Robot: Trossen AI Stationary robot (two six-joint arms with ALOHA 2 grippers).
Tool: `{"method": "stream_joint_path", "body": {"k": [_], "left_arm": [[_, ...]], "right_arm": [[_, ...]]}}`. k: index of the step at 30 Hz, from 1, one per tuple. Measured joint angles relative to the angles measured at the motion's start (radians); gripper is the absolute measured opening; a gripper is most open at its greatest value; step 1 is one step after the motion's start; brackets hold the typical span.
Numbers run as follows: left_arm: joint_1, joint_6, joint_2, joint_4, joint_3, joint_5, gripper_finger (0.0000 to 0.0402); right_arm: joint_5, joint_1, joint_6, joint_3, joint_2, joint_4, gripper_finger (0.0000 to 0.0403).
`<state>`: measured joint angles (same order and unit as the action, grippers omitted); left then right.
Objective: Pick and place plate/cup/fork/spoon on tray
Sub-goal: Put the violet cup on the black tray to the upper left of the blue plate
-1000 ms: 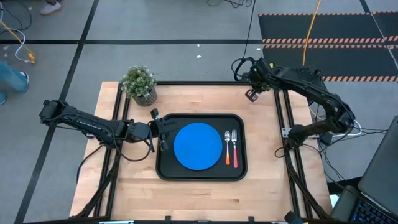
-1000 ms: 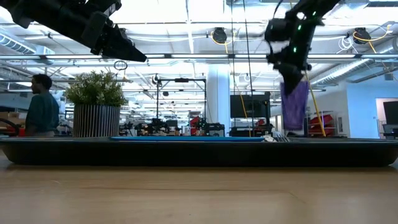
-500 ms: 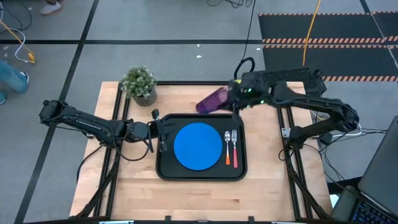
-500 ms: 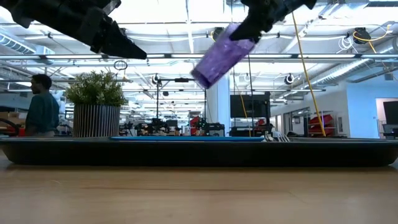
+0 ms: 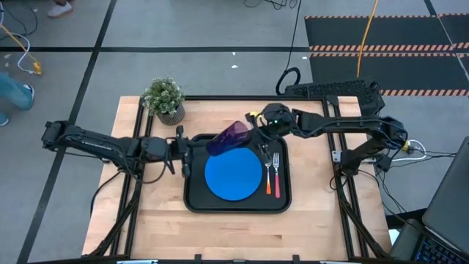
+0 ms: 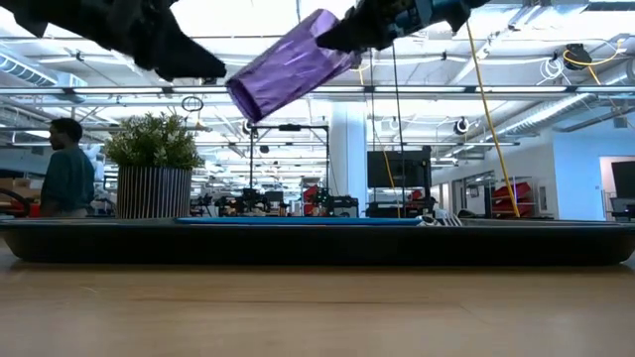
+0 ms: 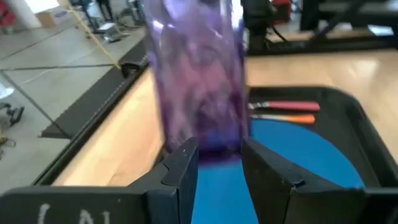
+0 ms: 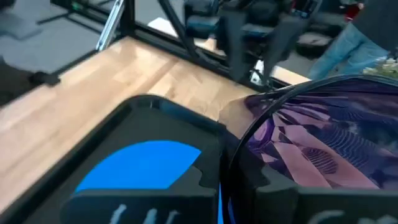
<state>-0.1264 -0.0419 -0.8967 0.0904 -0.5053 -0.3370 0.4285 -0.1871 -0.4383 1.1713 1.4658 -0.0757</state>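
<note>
Cup (image 5: 229,137), a small dark purple translucent plastic tumbler without a handle, is held aloft and tilted by the right hand (image 5: 258,125), whose fingers are closed on its rim end above the far edge of the large black rectangular tray (image 5: 192,199). In the low view the cup (image 6: 289,64) is seen well clear of the tray, its closed base slanting down toward the left arm's side. It is judged to be light, stiff and thin-walled, with a smooth, probably slippery side; a firm but moderate pinch across the rim or around the upper wall would seem the safest hold, and a hard squeeze might flex it.

The left hand (image 5: 180,145) is held at the tray's left edge, its two dark fingers (image 7: 184,163) parted narrowly, with the cup's base (image 7: 198,74) just in front of them.

Already lying inside the tray are the flat round bright blue plate (image 5: 233,172), the fork with silver tines and a red-pink handle (image 5: 268,175), and the spoon with a silver bowl and an orange handle (image 5: 277,176), side by side to the plate's right. A potted green plant (image 5: 164,97) stands on the wooden surface (image 5: 308,213) at its far left corner.
</note>
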Motion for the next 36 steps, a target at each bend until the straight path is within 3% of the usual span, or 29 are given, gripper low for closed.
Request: {"method": "stream_joint_path", "body": {"k": [8, 11, 15, 17, 22, 27, 36], "left_arm": [[0.070, 0.063, 0.082, -0.014, -0.103, -0.068, 0.0127], [0.091, 0.067, 0.078, -0.096, -0.179, 0.060, 0.0127], [0.127, 0.100, 0.016, -0.354, -0.335, 0.305, 0.0127], [0.135, 0.091, -0.024, -0.488, -0.414, 0.377, 0.0127], [0.139, 0.084, -0.113, -0.739, -0.593, 0.390, 0.0127], [0.139, 0.045, -0.181, -0.853, -0.735, 0.409, 0.0127], [0.139, -0.099, -0.298, -1.028, -0.858, 0.601, 0.0126]], "right_arm": [[-0.007, -0.001, -0.095, 0.000, 0.053, -0.089, 0.0000], [0.045, 0.000, -0.117, 0.000, 0.073, -0.085, 0.0000], [0.136, 0.005, -0.154, 0.000, 0.099, -0.033, 0.0000], [0.152, 0.010, -0.166, 0.000, 0.110, -0.016, 0.0000], [0.165, 0.031, -0.196, 0.049, 0.146, -0.032, 0.0000], [0.231, 0.052, -0.229, 0.123, 0.200, -0.067, 0.0000], [0.231, 0.100, -0.250, 0.227, 0.318, -0.080, 0.0000]]}}
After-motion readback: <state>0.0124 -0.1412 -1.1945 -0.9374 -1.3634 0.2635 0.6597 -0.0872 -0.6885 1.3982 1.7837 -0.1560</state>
